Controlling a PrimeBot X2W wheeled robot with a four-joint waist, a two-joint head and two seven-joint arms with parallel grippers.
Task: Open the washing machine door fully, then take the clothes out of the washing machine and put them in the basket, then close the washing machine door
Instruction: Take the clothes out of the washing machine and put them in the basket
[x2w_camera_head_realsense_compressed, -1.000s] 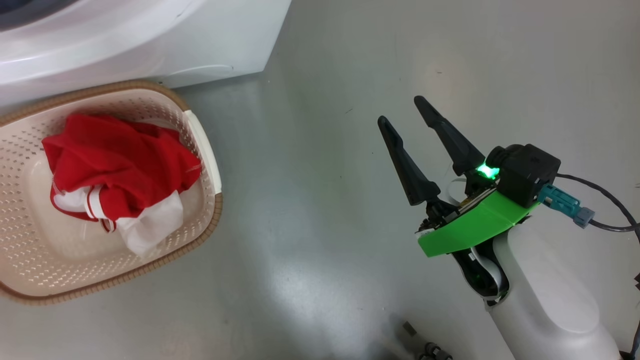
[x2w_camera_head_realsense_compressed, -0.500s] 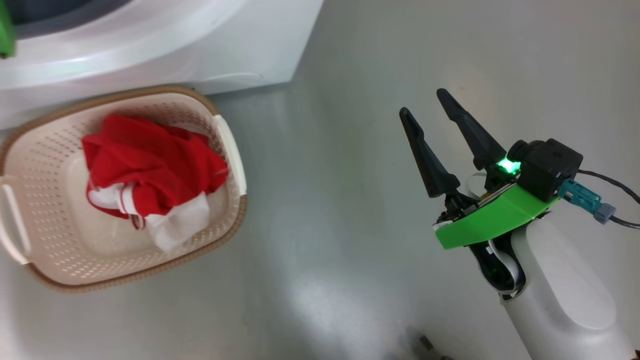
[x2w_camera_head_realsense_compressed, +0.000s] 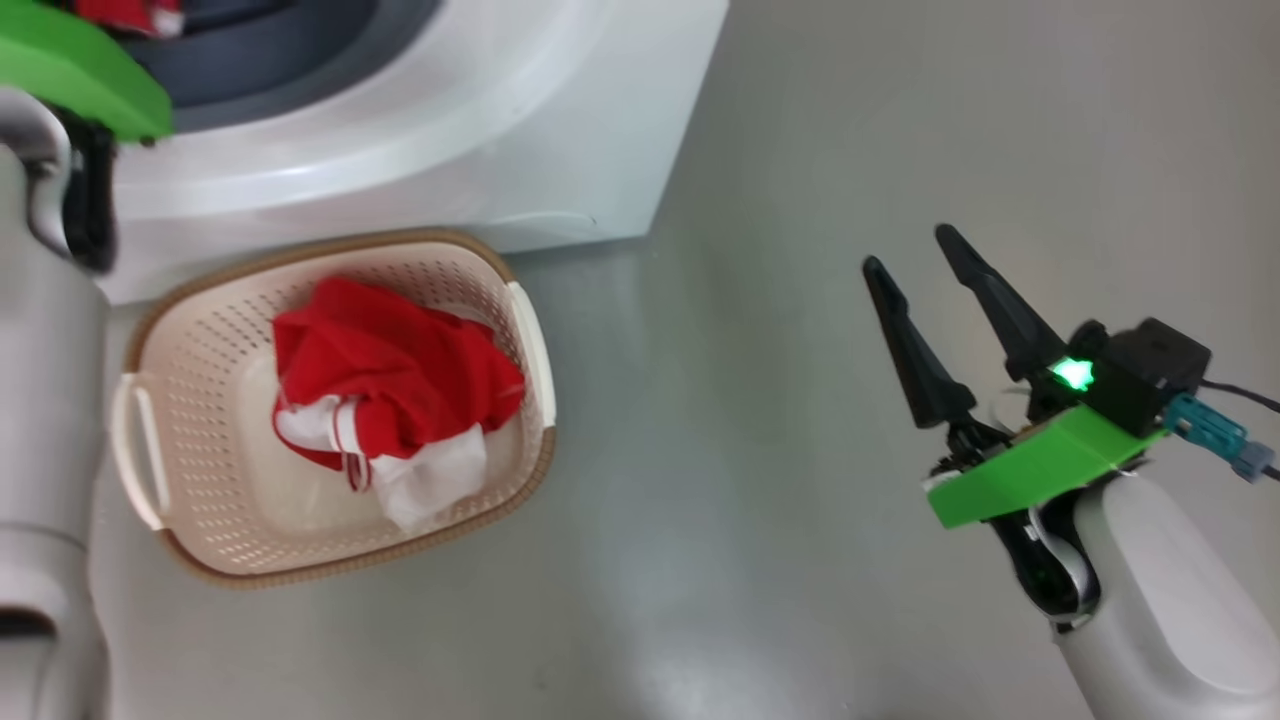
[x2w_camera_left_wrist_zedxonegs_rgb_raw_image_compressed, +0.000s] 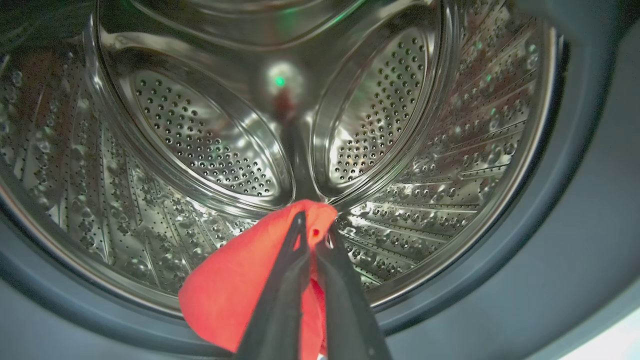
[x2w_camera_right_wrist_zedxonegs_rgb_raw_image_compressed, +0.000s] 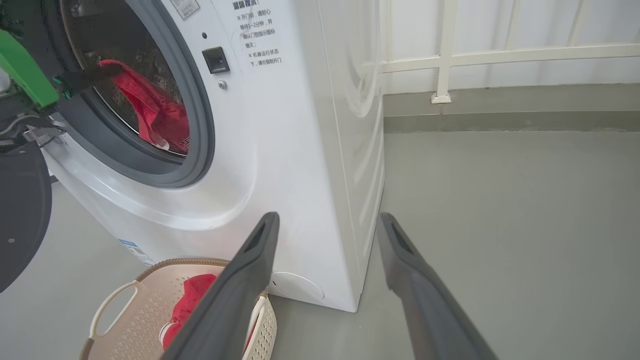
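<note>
So, mid-unloading: left end effector (x2w_camera_left_wrist_zedxonegs_rgb_raw_image_compressed: 315, 226) is clamped on a red garment (x2w_camera_left_wrist_zedxonegs_rgb_raw_image_compressed: 235, 290) inside the washing machine (x2w_camera_right_wrist_zedxonegs_rgb_raw_image_compressed: 300, 150); another red piece (x2w_camera_head_realsense_compressed: 390, 370) already lies in the basket (x2w_camera_head_realsense_compressed: 200, 400); right end effector (x2w_camera_head_realsense_compressed: 908, 247) hangs spread wide; next up, probably, drag it clear and across to the basket.

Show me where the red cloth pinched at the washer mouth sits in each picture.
Head view: red cloth, top-left corner.
Left wrist view: bottom centre, between the shut fingers.
Right wrist view: upper left, inside the washer.
Shared landmark: the grey door seal.
</note>
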